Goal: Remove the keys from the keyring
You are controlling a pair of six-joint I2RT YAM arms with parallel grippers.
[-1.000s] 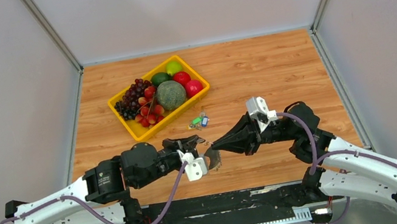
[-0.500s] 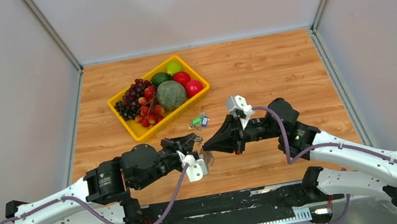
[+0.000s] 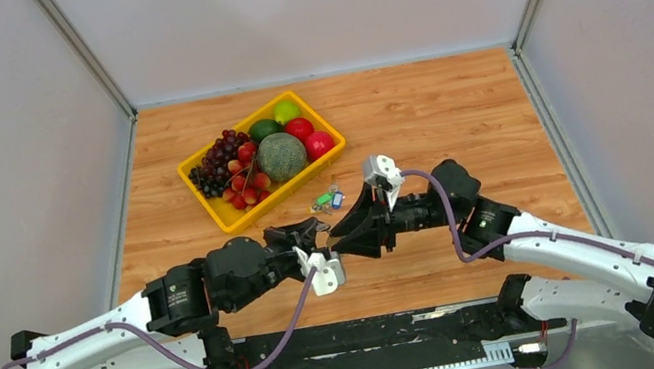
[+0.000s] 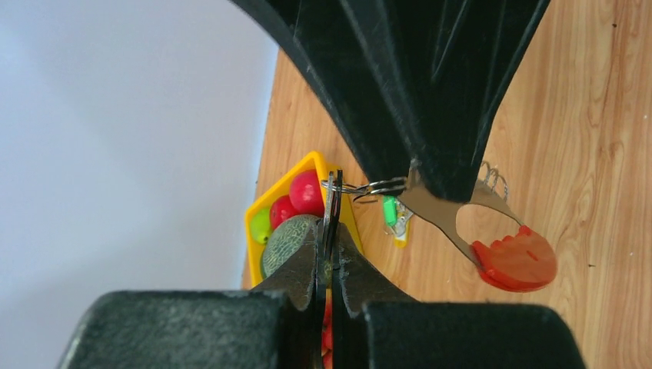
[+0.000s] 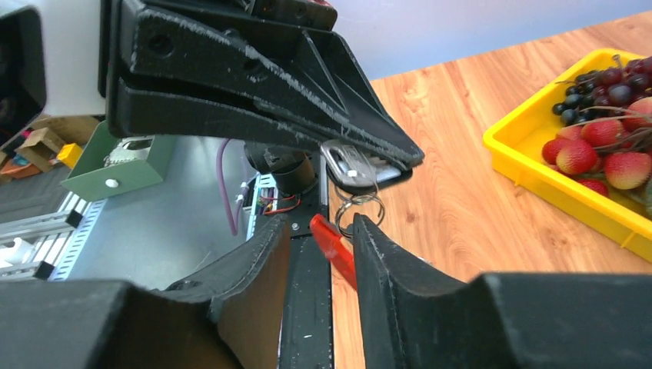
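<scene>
Just off the near side of the yellow tray [image 5: 538, 183] of fruit, the left gripper [image 4: 330, 238] presses its fingers together on the keys [image 4: 333, 192], which show edge-on as thin silver blades in the left wrist view. To their right a small silver link [image 5: 357, 209] joins them to the keyring [image 4: 513, 264] (its red tag sits edge-on between the right fingers). The right gripper [image 5: 321, 224] opens around the keyring's silver frame, its tips almost meeting the left gripper's. A small green and blue object [image 3: 330, 200] lies on the wood between both grippers and the tray.
</scene>
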